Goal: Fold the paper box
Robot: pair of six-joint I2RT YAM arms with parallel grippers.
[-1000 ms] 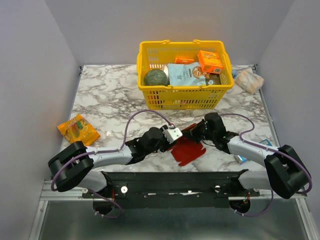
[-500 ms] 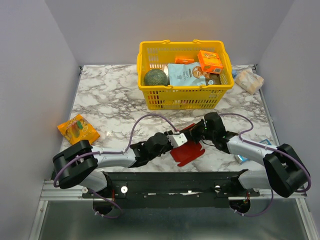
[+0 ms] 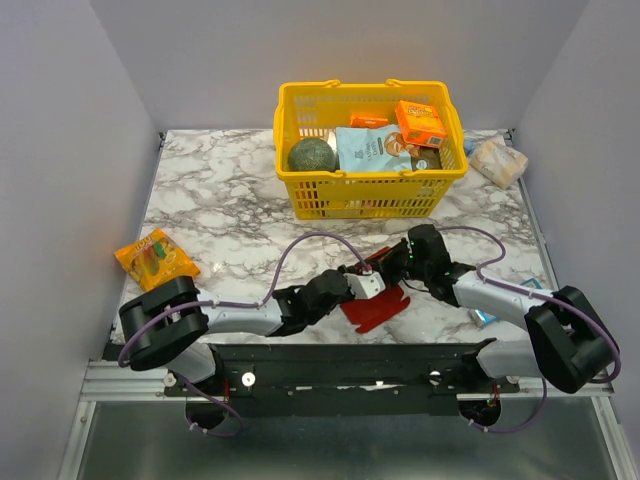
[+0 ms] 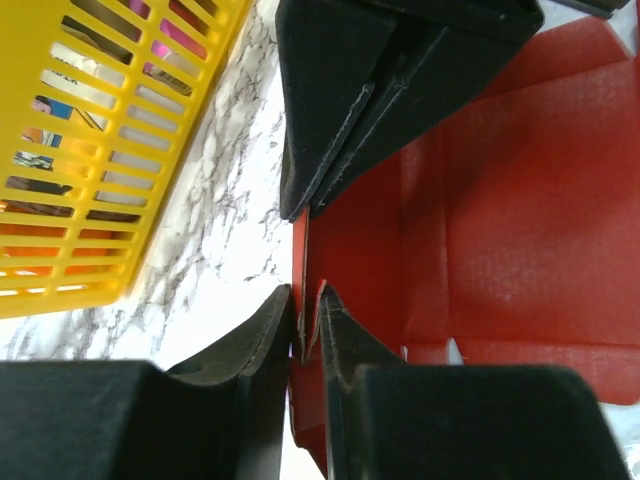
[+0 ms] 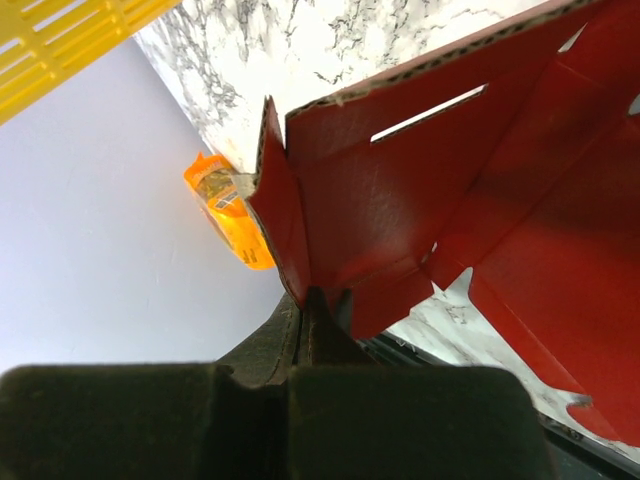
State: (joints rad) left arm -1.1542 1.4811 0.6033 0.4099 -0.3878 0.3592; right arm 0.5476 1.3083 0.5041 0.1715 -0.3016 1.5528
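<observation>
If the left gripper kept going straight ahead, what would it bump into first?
Probably the right gripper. It sits just ahead, pinching the same paper box that the left gripper holds.

a yellow basket (image 3: pixel 365 196) stands at the far middle of the marble table (image 3: pixel 215 195). in it lie a dark green round fruit (image 3: pixel 311 155), a pale blue packet (image 3: pixel 372 150) and an orange carton (image 3: pixel 420 122). an orange snack packet (image 3: pixel 155 258) lies near the table's left edge. a pale wrapped packet (image 3: pixel 498 160) lies just right of the basket.
</observation>
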